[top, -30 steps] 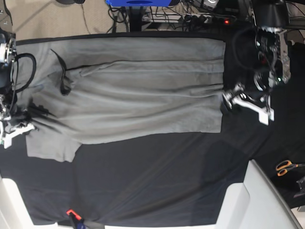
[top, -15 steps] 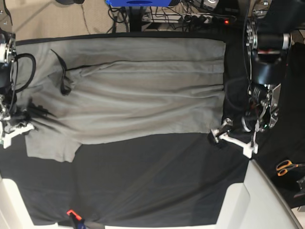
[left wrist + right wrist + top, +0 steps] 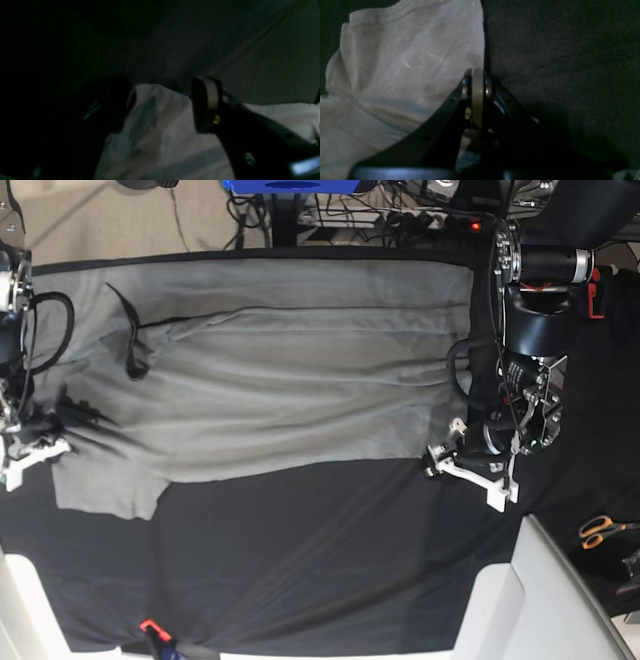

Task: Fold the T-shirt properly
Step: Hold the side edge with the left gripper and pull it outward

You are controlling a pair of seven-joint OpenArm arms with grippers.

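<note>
The grey T-shirt lies flat on the black tablecloth, its hem on the right and a sleeve at the lower left. My left gripper sits at the hem's near corner. In the left wrist view its jaws stand apart, open, with a corner of the T-shirt between the fingers. My right gripper is at the shirt's left edge by the sleeve. In the right wrist view it is shut right on the T-shirt edge, and creases run toward it.
Orange-handled scissors lie at the right edge. White blocks stand at the bottom right and bottom left. A small orange-tipped tool lies at the front edge. Cables crowd the back behind the table.
My left arm has swung from beside the hem's right edge down to its near corner, and its jaws have narrowed. The right arm and the shirt have not moved.
</note>
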